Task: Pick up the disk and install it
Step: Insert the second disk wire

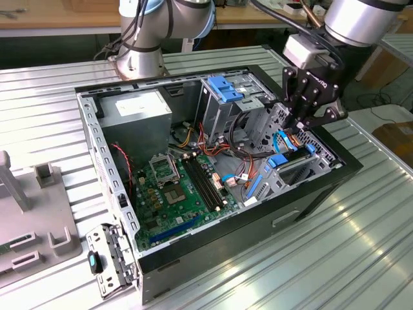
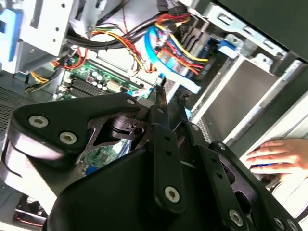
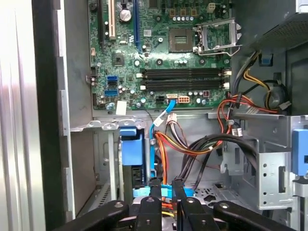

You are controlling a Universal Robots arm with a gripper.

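In the exterior view the disk (image 1: 295, 157) lies in the bay at the right corner of the open computer case (image 1: 213, 239), dark grey with bright blue carrier plastic at both ends. My gripper (image 1: 299, 126) hangs just above it, pointing down into the case. In the first wrist view the gripper (image 3: 166, 185) sits over a blue plastic bar (image 3: 142, 192), with a blue carrier block (image 3: 131, 147) just beyond it. In the second wrist view the gripper (image 2: 172, 94) points at a light blue cable (image 2: 185, 84) and bundled wires. Whether it touches the disk is unclear.
A metal drive cage with a blue top (image 1: 226, 87) stands behind the bay. Red, yellow and black cables (image 3: 192, 144) cross beside the gripper. The motherboard (image 1: 181, 187) covers part of the case floor. A person's hand (image 2: 276, 156) rests outside the case. Grey fixtures (image 1: 39, 213) stand at the exterior view's left.
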